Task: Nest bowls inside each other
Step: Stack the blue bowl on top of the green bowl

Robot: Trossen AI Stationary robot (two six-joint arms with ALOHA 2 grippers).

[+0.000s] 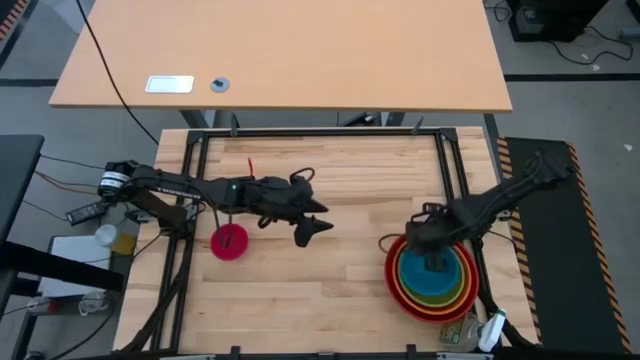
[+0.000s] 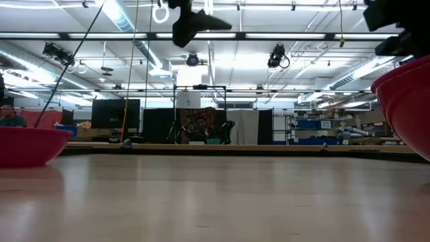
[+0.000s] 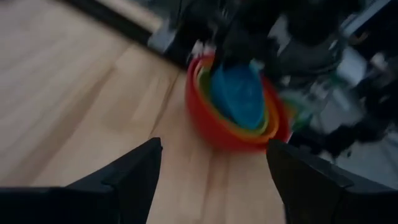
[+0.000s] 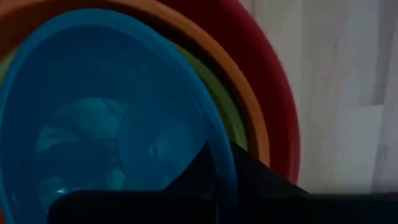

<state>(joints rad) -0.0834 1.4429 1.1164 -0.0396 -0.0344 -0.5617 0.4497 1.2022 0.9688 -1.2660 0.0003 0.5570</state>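
Near the table's right edge the red bowl (image 1: 396,288) stands on the table with the orange bowl (image 1: 404,272) and the lime green one (image 1: 462,268) nested in it; the blue bowl (image 1: 428,284) sits innermost. My right gripper (image 1: 436,262) points down over this stack, shut on the blue bowl (image 4: 93,124). The magenta-pink bowl (image 1: 229,241) stands alone, left of centre. My left gripper (image 1: 322,217) hovers open above mid-table, right of the pink bowl, and faces the stack (image 3: 239,99). My right gripper comes from above, pointing down, and has the blue bowl's rim (image 4: 229,182) between its two fingers, one finger inside the bowl and one outside. The blue bowl lies inside the green one; in the left wrist view it looks tilted.
Black frame rails (image 1: 452,170) border the wooden top. A clear bottle (image 1: 462,335) lies near the front right corner, close to the stack. A cup (image 1: 105,236) and cables sit off the left side. A second desk (image 1: 280,50) stands beyond the far edge.
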